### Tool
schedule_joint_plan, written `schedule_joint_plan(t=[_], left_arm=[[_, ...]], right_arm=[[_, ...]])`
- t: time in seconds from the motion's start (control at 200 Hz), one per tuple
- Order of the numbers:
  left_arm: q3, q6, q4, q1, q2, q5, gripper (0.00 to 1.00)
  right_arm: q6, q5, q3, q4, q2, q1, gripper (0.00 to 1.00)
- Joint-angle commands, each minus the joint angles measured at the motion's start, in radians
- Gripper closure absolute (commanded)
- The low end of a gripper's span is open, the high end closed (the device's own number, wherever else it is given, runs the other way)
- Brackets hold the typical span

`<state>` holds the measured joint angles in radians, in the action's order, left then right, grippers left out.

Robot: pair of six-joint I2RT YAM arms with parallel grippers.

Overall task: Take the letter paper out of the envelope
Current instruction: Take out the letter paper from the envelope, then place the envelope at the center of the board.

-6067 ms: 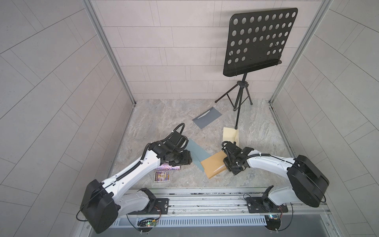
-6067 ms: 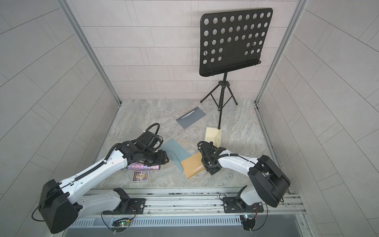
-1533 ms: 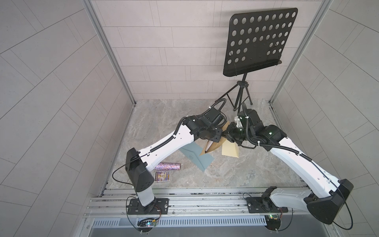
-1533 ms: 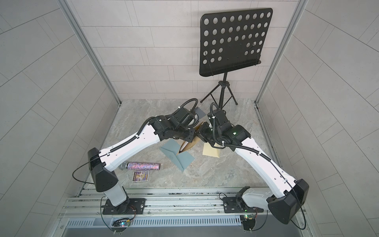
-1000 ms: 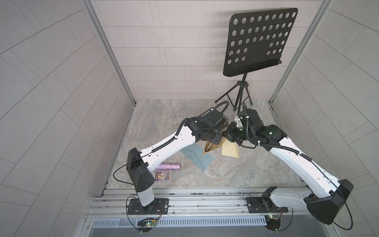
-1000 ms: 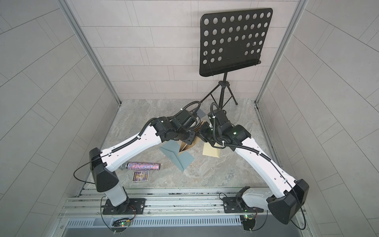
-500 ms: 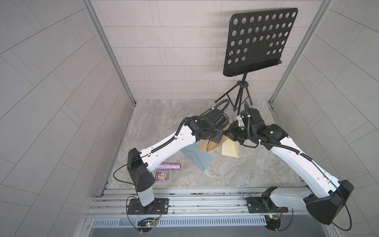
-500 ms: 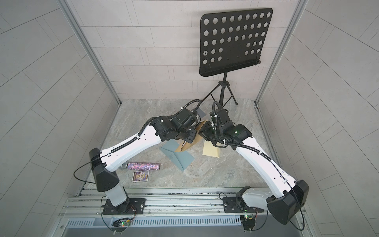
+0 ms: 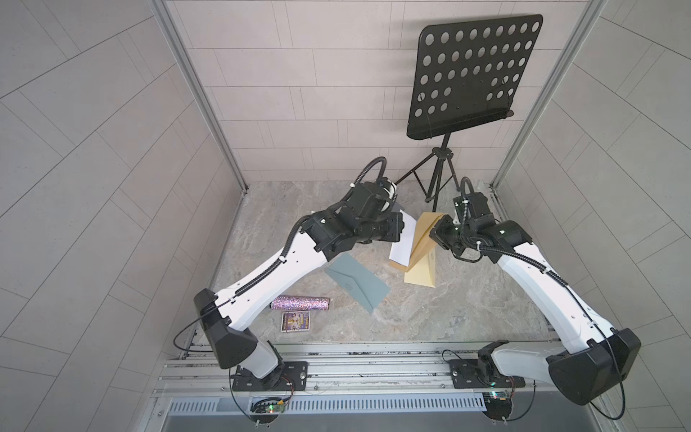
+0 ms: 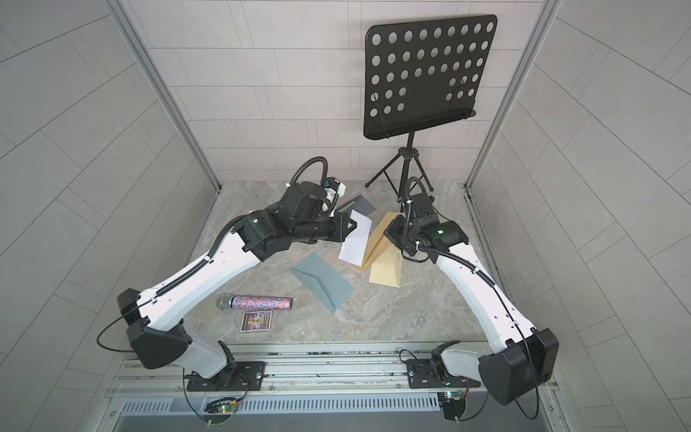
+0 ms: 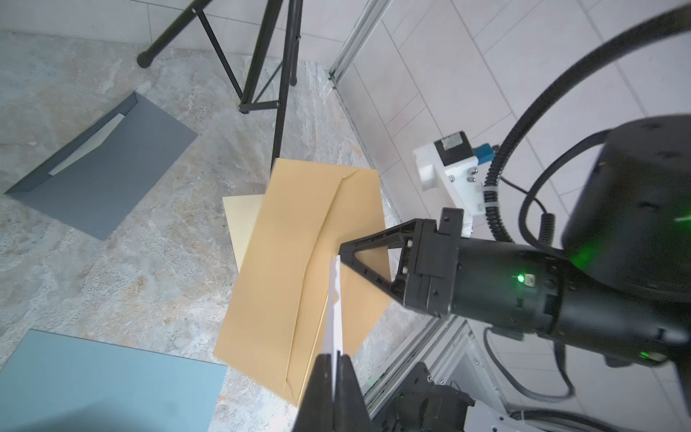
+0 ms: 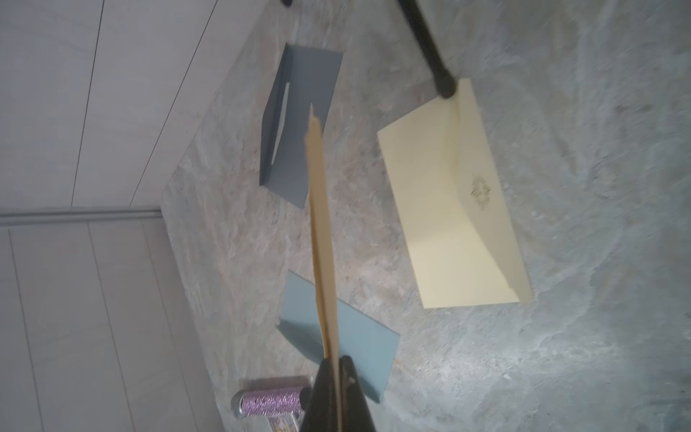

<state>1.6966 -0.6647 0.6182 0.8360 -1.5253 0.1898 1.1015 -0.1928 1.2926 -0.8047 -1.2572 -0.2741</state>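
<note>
Walls of pale grey tile close the room on three sides, with a metal post in each back corner. The surface is one mottled grey-and-beige stone-look slab. At the back right stands one black music stand, its perforated desk tilted on a tripod.

Two white-and-black arms reach inward from the front rail: the left arm and the right arm. They meet above the middle of the slab.

There are four envelopes. The tan envelope hangs in the air, edge up, and the right gripper is clamped on its edge. The cream envelope lies flat just below it, with a tripod foot at its far corner. The blue-grey envelope lies flat near the centre. The dark grey envelope lies toward the back, with a pale strip showing at its flap.

There is one letter paper, white. The left gripper pinches it by its upper edge. It hangs just beside the tan envelope, nearly all in the open. Its lower end lies against the envelope's flap, and whether it is fully clear cannot be told.

One glittery microphone lies near the front left, and one small printed card sits just beside it.
</note>
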Motion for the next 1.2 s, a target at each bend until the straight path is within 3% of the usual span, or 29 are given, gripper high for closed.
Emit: schedule_joint_plan(t=[0.0, 0.21, 0.445, 0.69, 0.885, 1.086, 1.196], left_arm=[[-0.054, -0.113, -0.091, -0.044, 0.031, 0.055, 1.0], [-0.287, -0.168, -0.12, -0.168, 0.106, 0.135, 1.0], [-0.481, -0.173, -0.141, -0.204, 0.216, 0.15, 1.0], [-0.518, -0.186, -0.144, -0.264, 0.25, 0.204, 1.0], [-0.503, -0.174, -0.12, -0.303, 0.245, 0.209, 1.0], [-0.476, -0.172, -0.113, -0.323, 0.21, 0.213, 1.0], [-0.449, -0.159, -0.1, -0.327, 0.186, 0.21, 1.0]], right_arm=[[-0.009, 0.141, -0.016, -0.013, 0.006, 0.077, 1.0], [0.184, 0.263, -0.137, 0.257, -0.006, 0.219, 1.0], [0.203, 0.353, -0.123, 0.479, -0.123, 0.355, 1.0], [0.225, 0.261, -0.075, 0.736, -0.34, 0.441, 1.0], [0.244, 0.067, 0.09, 0.739, -0.556, 0.485, 1.0], [0.289, -0.03, 0.099, 0.879, -0.683, 0.496, 1.0], [0.274, -0.051, 0.132, 0.805, -0.736, 0.499, 1.0]])
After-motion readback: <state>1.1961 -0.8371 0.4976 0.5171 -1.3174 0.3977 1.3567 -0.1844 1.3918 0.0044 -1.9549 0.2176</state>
